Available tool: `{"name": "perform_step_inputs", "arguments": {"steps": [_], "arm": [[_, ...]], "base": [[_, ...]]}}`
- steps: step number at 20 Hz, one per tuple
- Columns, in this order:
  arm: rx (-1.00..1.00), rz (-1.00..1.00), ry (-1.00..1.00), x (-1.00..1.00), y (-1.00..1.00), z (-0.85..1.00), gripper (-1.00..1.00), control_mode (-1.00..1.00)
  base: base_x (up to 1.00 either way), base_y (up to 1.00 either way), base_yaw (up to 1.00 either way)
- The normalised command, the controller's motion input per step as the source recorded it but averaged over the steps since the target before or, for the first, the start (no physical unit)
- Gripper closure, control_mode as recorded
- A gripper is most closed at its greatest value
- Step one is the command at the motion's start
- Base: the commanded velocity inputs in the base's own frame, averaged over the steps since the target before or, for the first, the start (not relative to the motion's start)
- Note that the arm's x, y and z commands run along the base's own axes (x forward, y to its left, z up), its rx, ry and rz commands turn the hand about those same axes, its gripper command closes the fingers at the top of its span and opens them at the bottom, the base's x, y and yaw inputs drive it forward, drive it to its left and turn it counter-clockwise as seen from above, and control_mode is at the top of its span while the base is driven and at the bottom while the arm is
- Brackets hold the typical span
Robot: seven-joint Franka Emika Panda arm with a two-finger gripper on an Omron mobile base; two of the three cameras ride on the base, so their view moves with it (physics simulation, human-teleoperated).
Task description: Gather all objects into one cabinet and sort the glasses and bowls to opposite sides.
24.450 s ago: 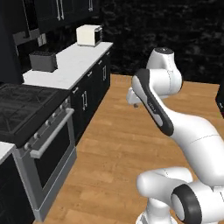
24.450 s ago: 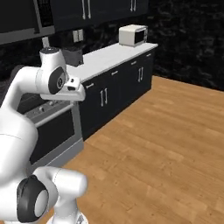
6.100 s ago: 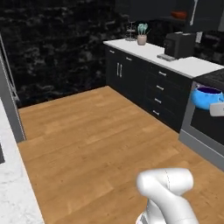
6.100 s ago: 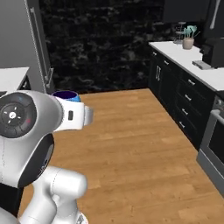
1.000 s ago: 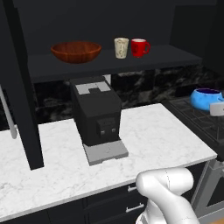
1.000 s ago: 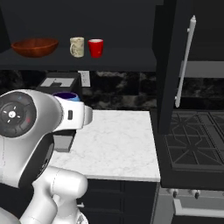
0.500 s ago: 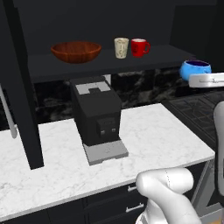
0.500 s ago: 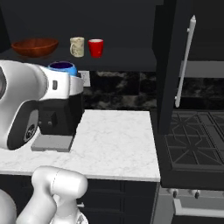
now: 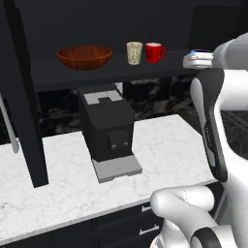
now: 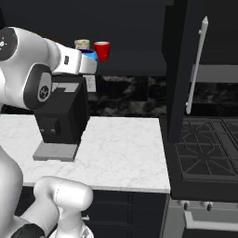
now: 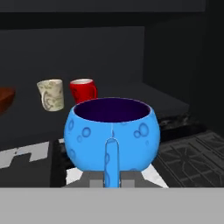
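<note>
**Blue mug raised to shelf height, bound for the red mug's side**

Clamped on the handle of the blue mug (image 11: 112, 133), the gripper (image 11: 112, 175), jaws nearly closed with a finger on each side of the handle. Held upright, level with the dark shelf of the cabinet (image 9: 116, 72), in front of it and not yet over it.

Already on that shelf: wooden bowl (image 9: 84, 57) at the left, cream cup (image 9: 134, 52) and red mug (image 9: 155, 52) close together further right. Judged from this layout, bowls belong left and cups right, so best set down beside the red mug. Worth keeping the mug level, carrying it in front of and above the cups rather than through them, then lowering into the bare stretch right of the red mug, well clear of it.

Not in the way: the two cups, left of the target in the hand view. Below the shelf, a black coffee machine (image 9: 107, 127) on the white marble counter (image 9: 160, 145), tall enough to catch a low elbow. To the right, the open cabinet door (image 10: 183, 69) with its pale bar handle (image 10: 196, 65), and a stovetop (image 10: 209, 148) beneath.
</note>
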Motion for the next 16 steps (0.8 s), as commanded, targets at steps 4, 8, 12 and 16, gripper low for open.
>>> {"name": "perform_step_inputs", "arguments": {"steps": [4,8,12,16], "arm": [[0.02,-0.2,0.0,0.87,-0.06,-0.33,1.0,-1.0],[0.01,-0.16,0.0,0.91,-0.38,-0.18,1.0,-1.0],[0.0,-0.06,0.0,0.93,-0.45,-0.06,1.0,-1.0],[0.0,-0.01,0.08,0.74,-0.35,-0.09,1.0,-1.0]], "base": [[0.0,0.0,0.0],[0.0,0.0,0.0],[0.0,0.0,0.0],[0.0,0.0,0.0]]}}
